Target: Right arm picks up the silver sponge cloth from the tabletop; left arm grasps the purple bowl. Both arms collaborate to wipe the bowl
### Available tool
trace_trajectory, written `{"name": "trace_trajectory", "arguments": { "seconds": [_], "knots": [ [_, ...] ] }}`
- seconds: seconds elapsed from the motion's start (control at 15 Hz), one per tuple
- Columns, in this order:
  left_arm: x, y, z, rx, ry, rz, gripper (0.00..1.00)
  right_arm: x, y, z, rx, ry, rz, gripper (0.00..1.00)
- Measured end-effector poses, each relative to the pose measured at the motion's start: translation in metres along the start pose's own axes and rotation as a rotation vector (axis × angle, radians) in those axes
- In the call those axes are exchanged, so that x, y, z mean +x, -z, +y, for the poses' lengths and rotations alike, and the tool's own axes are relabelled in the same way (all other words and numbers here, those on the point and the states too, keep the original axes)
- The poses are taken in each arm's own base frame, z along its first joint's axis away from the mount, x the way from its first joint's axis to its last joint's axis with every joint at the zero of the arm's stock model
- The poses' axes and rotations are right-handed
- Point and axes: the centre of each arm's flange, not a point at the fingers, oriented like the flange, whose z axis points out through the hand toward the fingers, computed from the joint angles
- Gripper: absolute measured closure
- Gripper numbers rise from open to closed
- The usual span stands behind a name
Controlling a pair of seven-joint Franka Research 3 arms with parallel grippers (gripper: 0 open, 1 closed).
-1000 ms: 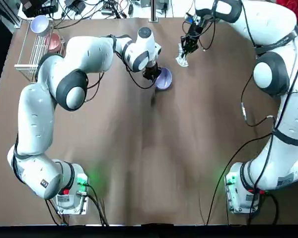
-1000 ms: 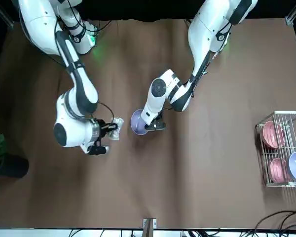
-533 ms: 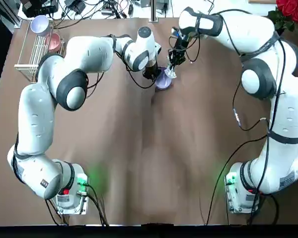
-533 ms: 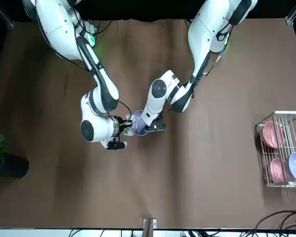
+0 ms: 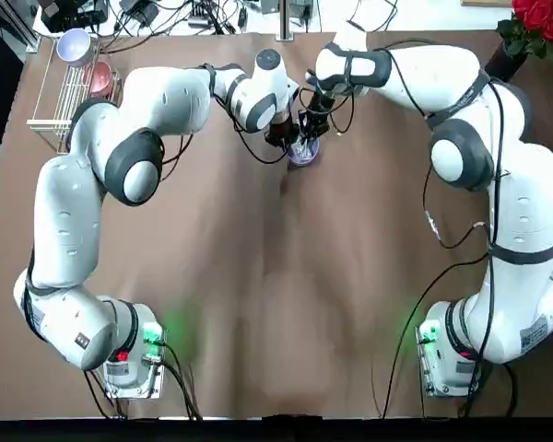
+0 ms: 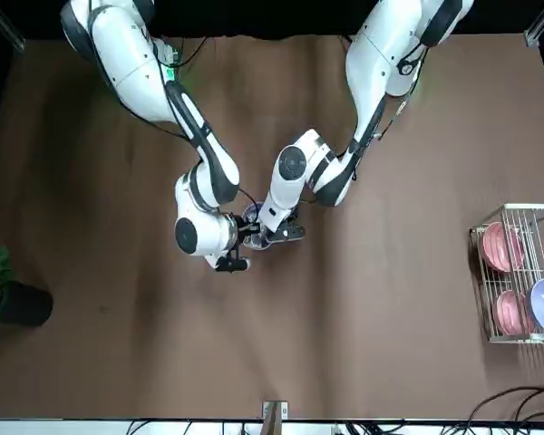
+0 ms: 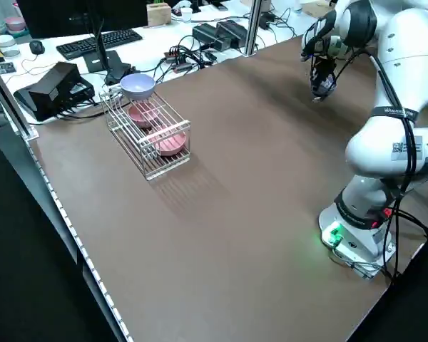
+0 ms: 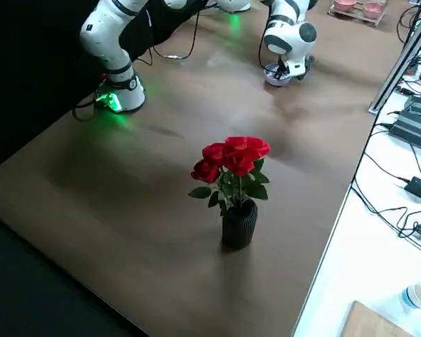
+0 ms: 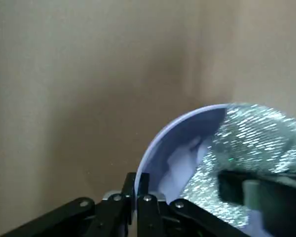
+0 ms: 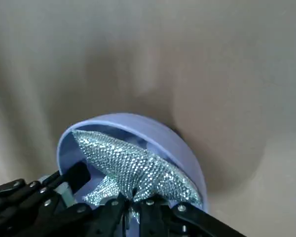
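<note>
The purple bowl [image 9: 187, 118] has its rim pinched by the left fingers [image 9: 143, 197]; the right fingers [image 10: 148, 217] pinch the silver cloth [image 10: 133, 165] inside it, near the table's [image 5: 258, 276] far edge, with open room toward the near edge.

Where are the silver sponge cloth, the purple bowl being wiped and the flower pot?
Silver sponge cloth [image 10: 138, 165]: right wrist view, its crumpled middle.
Purple bowl [image 10: 180, 148]: right wrist view, its outer wall.
Flower pot [image 8: 239, 225]: right side view, its ribbed side.
</note>
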Motion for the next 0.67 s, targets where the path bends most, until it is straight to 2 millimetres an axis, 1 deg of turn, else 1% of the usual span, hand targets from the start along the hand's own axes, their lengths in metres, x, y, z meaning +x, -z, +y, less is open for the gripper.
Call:
{"name": "trace_trajectory", "arguments": {
  "seconds": [0.07,0.33,0.53,0.67],
  "knots": [
    [0.0,0.0,0.0,0.001,0.0,0.0,0.95,-0.001,-0.01,-0.001,-0.004,-0.005,-0.005,0.9],
    [0.0,0.0,0.0,0.0,0.0,0.0,0.95,-0.001,-0.021,0.001,-0.004,-0.087,-0.02,0.9],
    [0.0,0.0,0.0,0.0,0.0,0.0,0.95,-0.002,-0.025,0.001,0.001,-0.131,-0.028,0.93],
    [0.0,0.0,0.0,0.0,0.0,0.0,0.95,-0.001,-0.026,0.001,0.008,-0.142,-0.034,0.93]
  ]
}}
